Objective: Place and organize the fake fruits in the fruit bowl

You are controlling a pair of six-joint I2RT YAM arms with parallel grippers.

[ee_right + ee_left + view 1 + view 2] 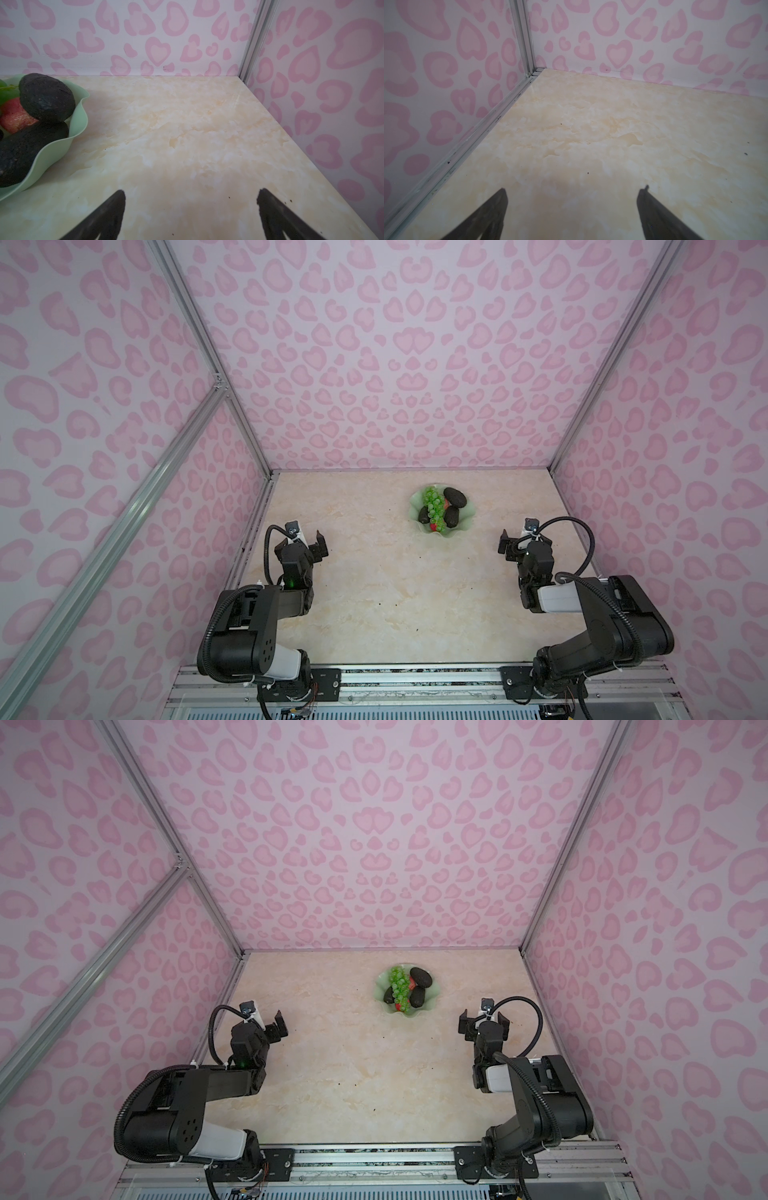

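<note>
- Fake fruits all sat in the pale mint-green, wavy-rimmed glossy bowl [467,524]: rough black-brown avocado-like ovals [455,496], small red apples [436,526], translucent green grape bunch [434,506] on top.
- Left gripper [573,191] and right gripper [192,191] gaped wide and empty, either side of the bowl.
- Risk (my guess): a nudge could roll the stacked avocado over the rim.

No readable text, labels, brands or numbers in any view.
</note>
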